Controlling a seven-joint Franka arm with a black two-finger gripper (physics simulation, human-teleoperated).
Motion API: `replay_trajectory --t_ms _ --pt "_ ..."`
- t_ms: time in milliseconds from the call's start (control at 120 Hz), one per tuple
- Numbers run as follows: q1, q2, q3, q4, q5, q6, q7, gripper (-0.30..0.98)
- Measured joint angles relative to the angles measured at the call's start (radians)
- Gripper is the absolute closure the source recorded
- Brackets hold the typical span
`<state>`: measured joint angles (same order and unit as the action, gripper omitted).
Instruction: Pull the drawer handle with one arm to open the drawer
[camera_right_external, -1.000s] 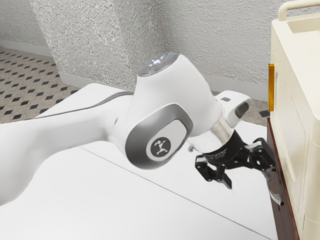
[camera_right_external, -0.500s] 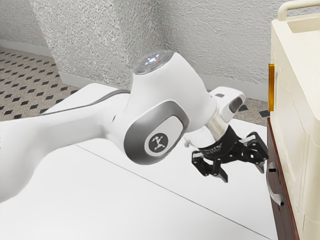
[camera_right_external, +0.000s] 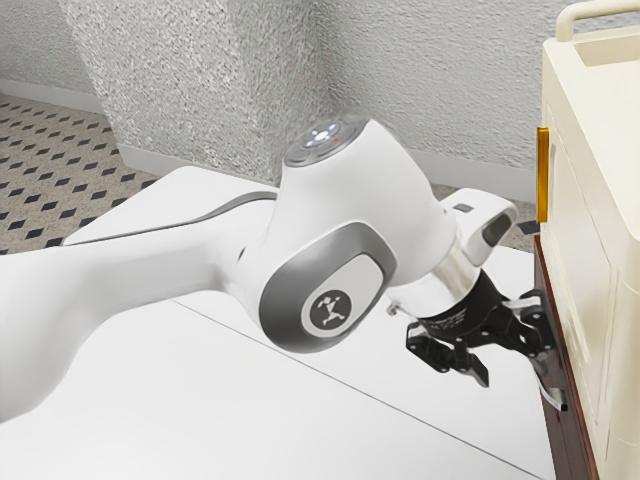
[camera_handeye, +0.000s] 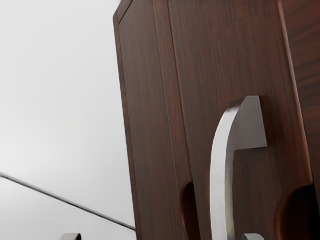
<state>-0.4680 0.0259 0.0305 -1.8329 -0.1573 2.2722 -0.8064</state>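
Hand (camera_right_external: 518, 382): spread wide, clamped on nothing | Silver handle (camera_handeye: 218, 185): just ahead of the hand, nearer one side of its opening, on dark wooden drawer front (camera_handeye: 225, 60) | Risk: off-centre closing—or too shallow a reach—could make the grip slip.

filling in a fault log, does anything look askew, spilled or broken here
Nothing stands out. The silver handle curves smoothly from the brown drawer front, the white table shows no visible spill, and the cream cabinet stands upright.
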Motion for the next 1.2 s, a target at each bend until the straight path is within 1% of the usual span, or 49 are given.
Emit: replay_trajectory --t_ms 158,533,900,1025,1200 --pt "-0.002 0.006 0.001 -0.003 -0.002 0.002 -0.002 0.35" --pt "-0.001 0.000 0.003 -0.022 0.003 0.004 -0.007 0.38" --pt "0.015 -0.052 0.003 -0.080 0.006 0.004 -0.012 0.39" --pt "0.014 -0.076 0.005 -0.100 0.032 0.004 -0.016 0.39" --pt "0.020 -0.101 0.008 -0.134 0.048 0.003 -0.025 0.39"
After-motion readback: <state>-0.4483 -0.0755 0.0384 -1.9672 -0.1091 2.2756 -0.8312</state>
